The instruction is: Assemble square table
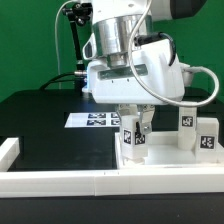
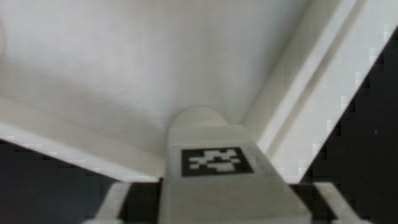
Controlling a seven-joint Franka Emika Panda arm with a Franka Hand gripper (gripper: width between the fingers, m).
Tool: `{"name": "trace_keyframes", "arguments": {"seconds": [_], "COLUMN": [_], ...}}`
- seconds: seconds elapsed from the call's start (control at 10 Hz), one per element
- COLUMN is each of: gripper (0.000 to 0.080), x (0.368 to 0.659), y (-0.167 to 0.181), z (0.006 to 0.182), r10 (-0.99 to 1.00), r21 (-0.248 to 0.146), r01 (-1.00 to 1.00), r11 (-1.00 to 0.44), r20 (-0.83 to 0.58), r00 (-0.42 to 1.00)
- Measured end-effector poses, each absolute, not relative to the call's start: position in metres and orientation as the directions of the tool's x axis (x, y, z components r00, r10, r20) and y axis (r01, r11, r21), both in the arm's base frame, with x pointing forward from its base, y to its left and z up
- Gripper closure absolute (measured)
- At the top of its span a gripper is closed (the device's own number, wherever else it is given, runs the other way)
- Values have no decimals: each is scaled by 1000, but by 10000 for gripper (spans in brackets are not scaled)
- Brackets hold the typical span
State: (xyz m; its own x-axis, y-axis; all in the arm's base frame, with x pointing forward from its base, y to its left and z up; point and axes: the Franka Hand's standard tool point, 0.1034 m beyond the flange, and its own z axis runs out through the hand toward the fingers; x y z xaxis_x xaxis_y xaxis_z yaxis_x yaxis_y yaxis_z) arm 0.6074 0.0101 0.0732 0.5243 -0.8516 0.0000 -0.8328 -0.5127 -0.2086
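Observation:
The white square table panel [image 1: 168, 166] lies flat at the front of the exterior view's right, rimmed side up. My gripper [image 1: 134, 132] points straight down and is shut on a short white tagged leg [image 1: 133, 144], held upright at the panel's corner toward the exterior view's left. In the wrist view that leg [image 2: 217, 150] runs out from between my fingers [image 2: 125, 200] toward the panel [image 2: 143, 70], its tag facing the camera. Two more tagged legs [image 1: 187, 124] [image 1: 207, 140] stand upright at the panel's far side.
The long white L-shaped rail [image 1: 60, 181] runs along the front edge and turns up at the exterior view's left [image 1: 8, 150]. The marker board [image 1: 92, 120] lies on the black table behind the gripper. Cables and a stand rise at the back.

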Motion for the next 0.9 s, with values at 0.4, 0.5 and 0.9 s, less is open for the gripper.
{"name": "trace_keyframes", "arguments": {"seconds": [0.4,0.5,0.9], "gripper": [158,151,150], "x": [609,609,610], "y": [12,12,20], "z": [75,75,75], "r10": [-666,-597,-267], "r21": [-196,-190,-127], "r01": [-646,-576,-251], "r11": [-738,-795,-960], "r20": [55,72,125], "r00": [744,799,956]}}
